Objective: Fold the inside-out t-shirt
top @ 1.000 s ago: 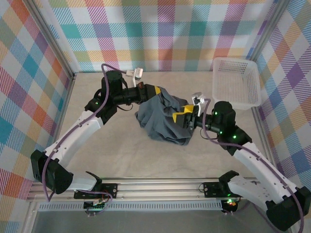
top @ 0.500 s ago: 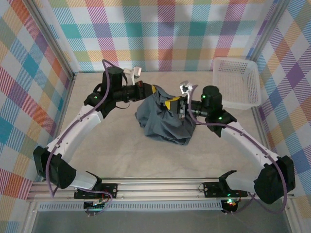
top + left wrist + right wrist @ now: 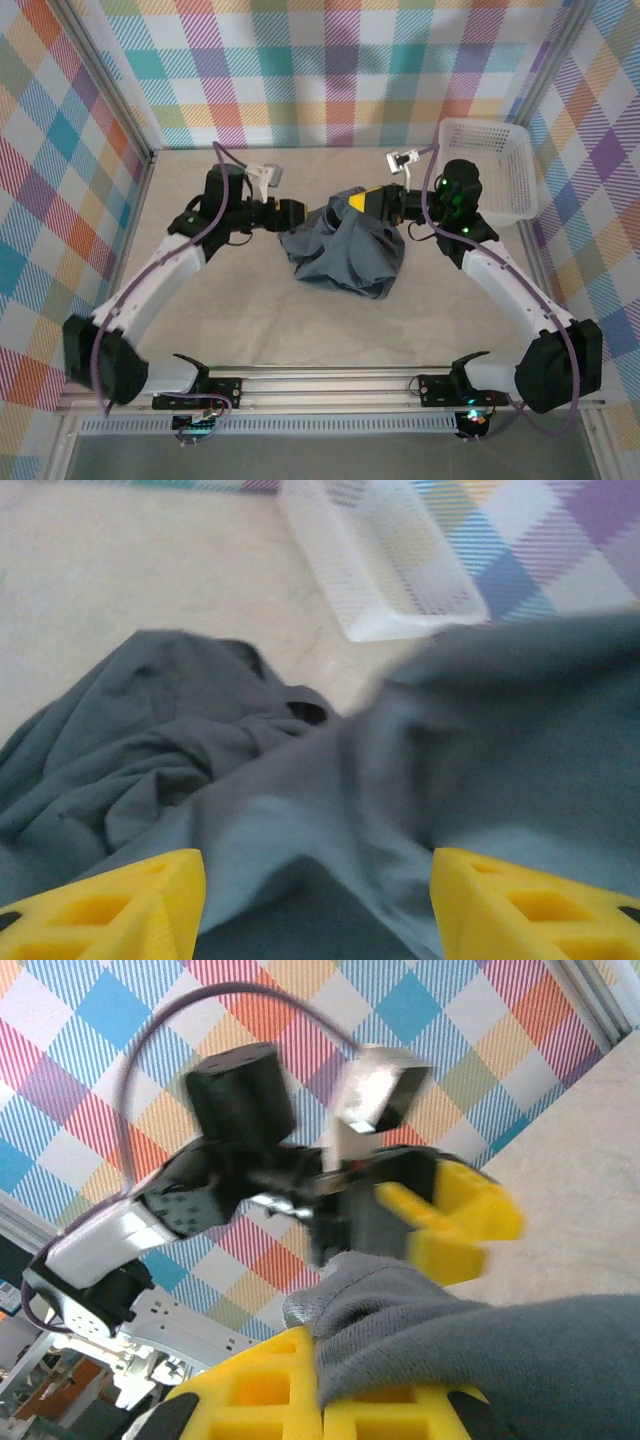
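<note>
Three pastel plaid walls (image 3: 330, 70) box in your beige tabletop (image 3: 230, 320), where the crumpled slate-grey cloth t-shirt (image 3: 345, 255) lies mid-table, with the white plastic mesh basket (image 3: 490, 170) far right. Your right gripper (image 3: 352, 201) pinches its top edge; your left gripper (image 3: 298, 213) gapes beside it

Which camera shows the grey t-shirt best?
The top external view: the whole crumpled t-shirt is visible. The left wrist view gives blurred close-up folds; the right wrist view, an edge pinched in the right gripper.

One dark slate-grey t-shirt (image 3: 345, 250), one white mesh basket (image 3: 505, 165) and two yellow-fingered grippers, the left gripper (image 3: 318, 880) and the right gripper (image 3: 322, 1400), were present.
</note>
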Robot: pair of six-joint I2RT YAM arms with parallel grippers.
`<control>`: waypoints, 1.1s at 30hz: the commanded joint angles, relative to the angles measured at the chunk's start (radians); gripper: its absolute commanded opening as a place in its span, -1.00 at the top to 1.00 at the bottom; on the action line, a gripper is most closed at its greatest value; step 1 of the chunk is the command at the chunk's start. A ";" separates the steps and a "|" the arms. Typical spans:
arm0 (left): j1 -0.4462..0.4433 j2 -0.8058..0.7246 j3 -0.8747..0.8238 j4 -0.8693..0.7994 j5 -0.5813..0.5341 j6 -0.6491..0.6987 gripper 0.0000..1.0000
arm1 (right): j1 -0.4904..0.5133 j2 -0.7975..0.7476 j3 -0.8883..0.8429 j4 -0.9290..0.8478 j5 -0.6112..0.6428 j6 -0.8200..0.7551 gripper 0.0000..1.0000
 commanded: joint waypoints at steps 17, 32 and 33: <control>-0.146 0.116 0.152 0.081 -0.193 -0.050 1.00 | -0.031 -0.018 0.065 -0.323 0.116 -0.181 1.00; -0.035 0.145 0.206 -0.090 0.140 -0.354 1.00 | -0.153 -0.034 0.000 -0.471 0.272 -0.214 0.32; -0.034 0.147 0.206 -0.080 0.144 -0.367 1.00 | -0.107 -0.091 -0.037 -0.472 0.364 -0.231 0.32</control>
